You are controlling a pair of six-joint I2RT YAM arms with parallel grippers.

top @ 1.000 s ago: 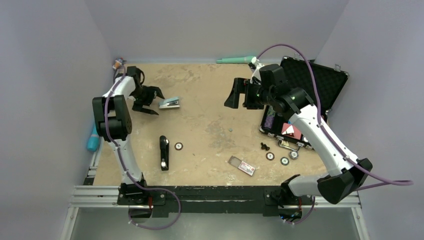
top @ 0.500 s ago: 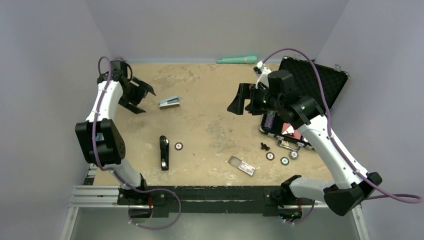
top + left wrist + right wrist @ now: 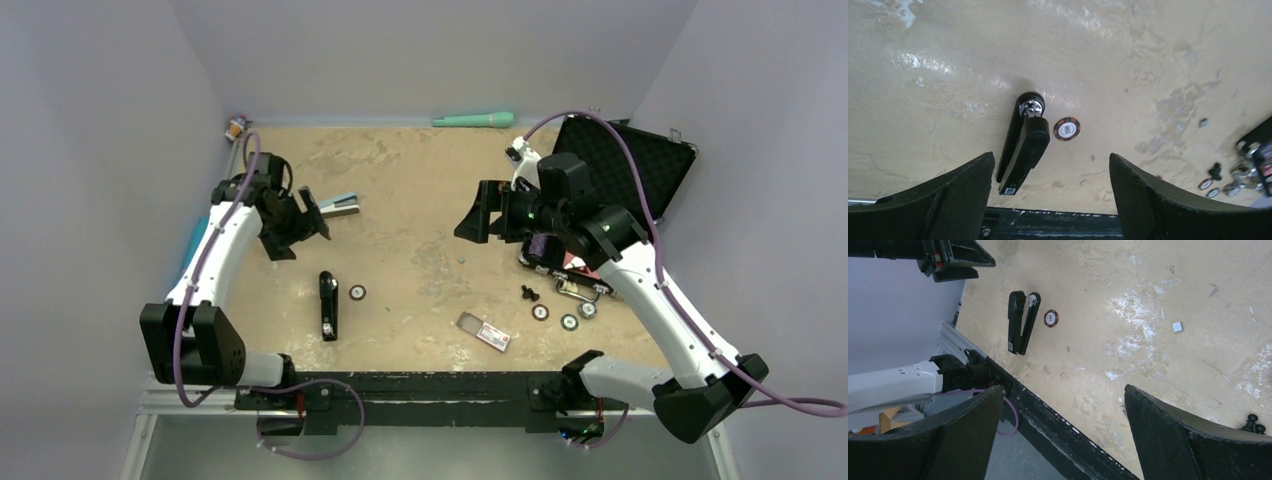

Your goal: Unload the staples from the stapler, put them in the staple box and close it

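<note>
The slim black stapler point(image 3: 328, 305) lies flat on the tan table near the front left, with a silvery rivet at its far end. It also shows in the left wrist view point(image 3: 1024, 145) and in the right wrist view point(image 3: 1021, 322). My left gripper point(image 3: 300, 222) is open and empty, hovering above the table behind the stapler; in its own view the gripper point(image 3: 1052, 162) frames the stapler's near end. My right gripper point(image 3: 483, 212) is open and empty, held above the table's middle right, well apart from the stapler.
A poker chip point(image 3: 357, 292) lies just right of the stapler. A small teal stapler point(image 3: 340, 205) sits by the left gripper. An open black case point(image 3: 640, 160) stands at the right, with chips point(image 3: 569, 321), two black chess pawns and a small box point(image 3: 484, 332) in front.
My left arm has swung from the back left corner toward the front, its gripper now nearer the stapler. My right gripper has shifted slightly forward. The stapler has not moved.
</note>
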